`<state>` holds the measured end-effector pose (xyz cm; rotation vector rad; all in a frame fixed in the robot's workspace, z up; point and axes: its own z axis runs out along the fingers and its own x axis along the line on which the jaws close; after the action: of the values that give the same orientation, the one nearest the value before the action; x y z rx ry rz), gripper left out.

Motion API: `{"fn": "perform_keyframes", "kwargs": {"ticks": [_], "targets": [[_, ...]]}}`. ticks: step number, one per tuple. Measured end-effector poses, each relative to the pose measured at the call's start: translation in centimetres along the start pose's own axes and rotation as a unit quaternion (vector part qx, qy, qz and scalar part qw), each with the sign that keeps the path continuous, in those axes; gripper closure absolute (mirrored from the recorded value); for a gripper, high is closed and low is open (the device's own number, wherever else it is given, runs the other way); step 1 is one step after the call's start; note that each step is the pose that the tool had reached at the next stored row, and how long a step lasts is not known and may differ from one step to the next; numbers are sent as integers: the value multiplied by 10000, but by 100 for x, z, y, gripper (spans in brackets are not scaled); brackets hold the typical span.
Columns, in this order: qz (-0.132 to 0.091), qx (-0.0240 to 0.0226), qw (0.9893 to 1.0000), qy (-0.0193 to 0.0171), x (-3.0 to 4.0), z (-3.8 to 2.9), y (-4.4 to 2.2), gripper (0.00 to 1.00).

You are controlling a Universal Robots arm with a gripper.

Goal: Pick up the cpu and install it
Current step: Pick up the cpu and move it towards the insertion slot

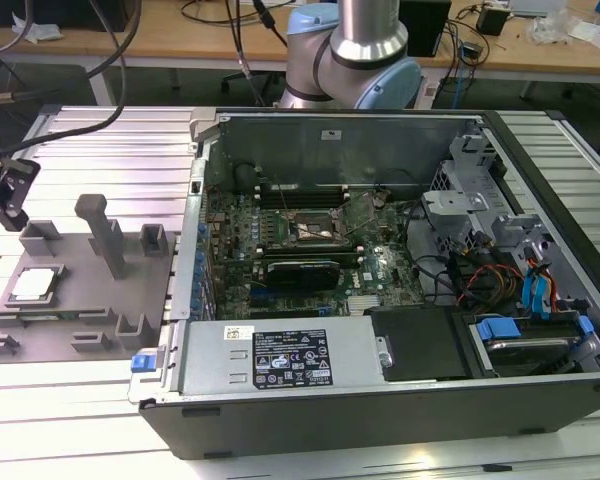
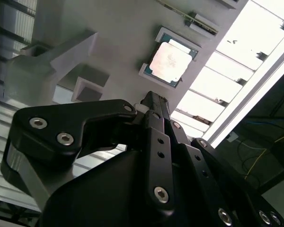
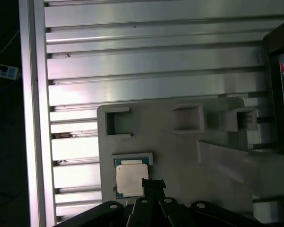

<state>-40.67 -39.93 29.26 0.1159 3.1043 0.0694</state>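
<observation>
one square cpu [image 3: 130,178], silvery top, dark rim, on grey fixture [image 3: 180,151]; claw [image 3: 153,182] closed, empty.

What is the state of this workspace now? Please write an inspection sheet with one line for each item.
Surface: ribbed metal table, carrying a grey fixture plate and an open computer case.
Job's things: the cpu lies flat in its recess on the plate; the socket on the motherboard appears open, with no chip seen in it.
Clutter: grey posts and blocks standing on the plate.
Gripper: the gripper hangs over the plate close to the cpu, which is not lifted.
Cables: coloured wires inside the case; loose cables on the bench.
Surroundings: wooden bench behind the table.
</observation>
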Motion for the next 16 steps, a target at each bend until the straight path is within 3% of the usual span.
{"fn": "perform_keyframes", "kwargs": {"ticks": [8,16], "targets": [[0,-1,10000,0,78,191,-37,89],[0,-2,10000,1,138,329,-55,89]]}}
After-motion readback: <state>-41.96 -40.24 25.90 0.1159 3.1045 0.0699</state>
